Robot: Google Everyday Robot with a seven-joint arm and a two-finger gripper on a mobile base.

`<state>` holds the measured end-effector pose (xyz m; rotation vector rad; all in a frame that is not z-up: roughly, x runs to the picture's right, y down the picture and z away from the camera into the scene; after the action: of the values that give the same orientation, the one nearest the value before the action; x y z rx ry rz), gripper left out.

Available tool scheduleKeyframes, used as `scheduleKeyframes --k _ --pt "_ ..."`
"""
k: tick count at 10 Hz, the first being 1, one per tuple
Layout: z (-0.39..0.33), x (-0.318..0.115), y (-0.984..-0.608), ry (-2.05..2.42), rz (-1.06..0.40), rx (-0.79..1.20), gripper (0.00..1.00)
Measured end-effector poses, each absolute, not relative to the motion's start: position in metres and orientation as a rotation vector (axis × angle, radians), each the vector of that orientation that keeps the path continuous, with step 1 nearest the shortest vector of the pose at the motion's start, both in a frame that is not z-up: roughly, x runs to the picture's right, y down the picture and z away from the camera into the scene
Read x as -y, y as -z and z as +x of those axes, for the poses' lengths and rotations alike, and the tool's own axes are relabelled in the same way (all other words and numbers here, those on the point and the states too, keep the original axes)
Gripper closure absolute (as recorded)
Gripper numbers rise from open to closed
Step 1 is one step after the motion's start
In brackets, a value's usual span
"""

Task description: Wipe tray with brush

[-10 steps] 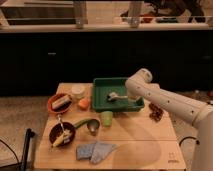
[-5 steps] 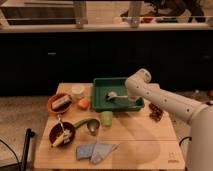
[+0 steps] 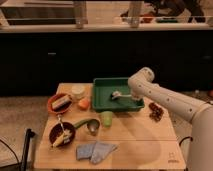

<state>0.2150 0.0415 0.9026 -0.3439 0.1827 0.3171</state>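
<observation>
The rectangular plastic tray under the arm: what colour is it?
A green rectangular plastic tray, camera view; gripper inside it by the pale-headed brush.

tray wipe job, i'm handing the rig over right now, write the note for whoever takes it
Gripper: low inside the tray, right of its middle, at the end of the brush handle.
Tray: flat at the back of the table.
Brush: in the tray, head down near the middle of the floor, handle pointing right to the gripper.
Done: brush is in the tray with its head at the floor.
Left: sweep the floor across. How much is already wiped cannot be told.
</observation>
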Motion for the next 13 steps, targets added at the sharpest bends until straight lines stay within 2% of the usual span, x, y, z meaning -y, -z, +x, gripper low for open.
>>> scheduleKeyframes --k 4,7,10,13 --pt "0.232 -0.019 -0.917 -0.348 -0.334 -0.226 0.99" --pt "0.207 -0.011 -0.93 -0.292 -0.36 -0.195 0.99" --pt "0.185 -0.02 -0.922 -0.214 -0.397 -0.124 0.99" --pt "0.181 -0.038 -0.895 -0.166 -0.403 -0.084 0.99"
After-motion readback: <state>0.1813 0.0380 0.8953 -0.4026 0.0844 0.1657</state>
